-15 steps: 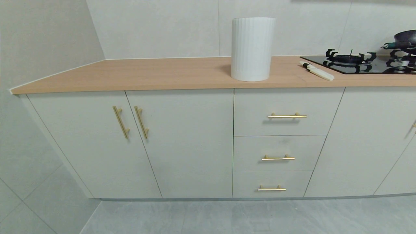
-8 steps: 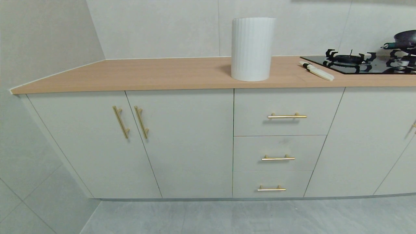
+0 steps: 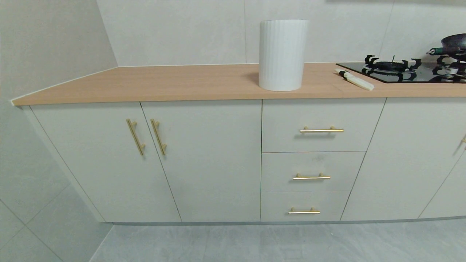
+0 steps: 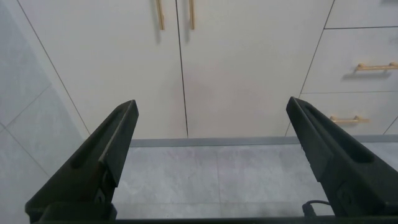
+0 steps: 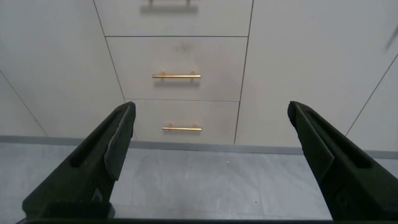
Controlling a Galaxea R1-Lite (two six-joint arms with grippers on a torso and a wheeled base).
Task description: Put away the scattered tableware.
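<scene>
A tall white ribbed holder [image 3: 281,54] stands on the wooden countertop [image 3: 174,83]. To its right, beside the hob, a cream-coloured utensil with a dark end [image 3: 354,79] lies flat on the counter. My left gripper [image 4: 211,115] hangs open low over the floor, facing the double cabinet doors [image 4: 180,56]. My right gripper [image 5: 211,118] is open too, low before the drawers [image 5: 177,68]. Neither holds anything.
A black gas hob [image 3: 404,69] with a dark pan [image 3: 453,43] sits at the counter's right end. Below are double doors with gold handles [image 3: 145,136] and three drawers [image 3: 313,160]. A wall closes off the left side [image 3: 43,43]. Grey tiled floor [image 3: 255,243] lies in front.
</scene>
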